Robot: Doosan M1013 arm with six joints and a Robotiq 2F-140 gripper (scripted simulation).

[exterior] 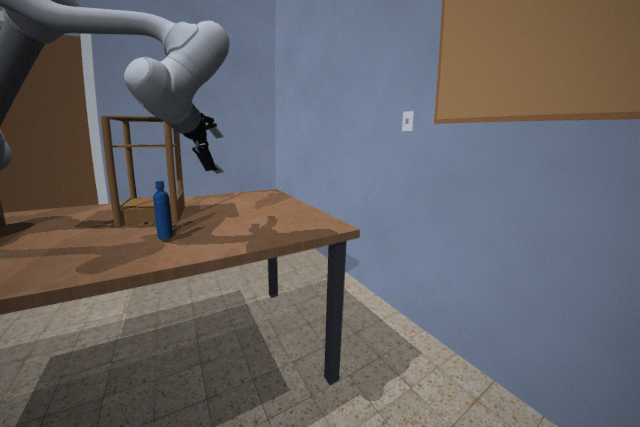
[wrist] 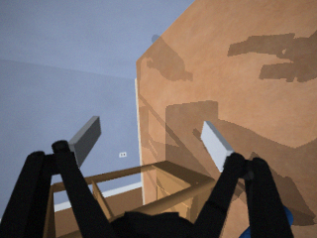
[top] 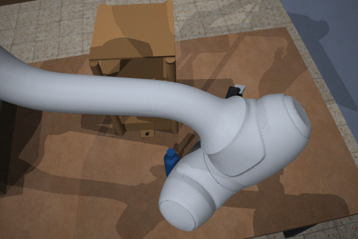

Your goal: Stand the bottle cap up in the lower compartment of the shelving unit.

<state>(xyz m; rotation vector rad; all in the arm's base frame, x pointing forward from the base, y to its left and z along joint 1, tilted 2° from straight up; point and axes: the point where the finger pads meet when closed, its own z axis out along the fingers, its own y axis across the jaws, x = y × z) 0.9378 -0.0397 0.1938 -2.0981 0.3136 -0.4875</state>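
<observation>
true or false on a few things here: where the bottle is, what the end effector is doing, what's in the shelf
1. The blue bottle stands upright on the table. True.
2. The end effector is shut on the bottle. False: its fingers are wide open, up in the air and apart from the bottle.
3. The bottle is already in the lower compartment of the shelving unit. False: it stands on the table outside the unit.
4. The bottle's cap points up. True.
5. A second bottle sits on the top shelf. False: only one bottle shows.

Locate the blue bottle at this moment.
In the exterior view, the bottle stands upright on the table, just in front of the shelving unit, below the open gripper.
</observation>
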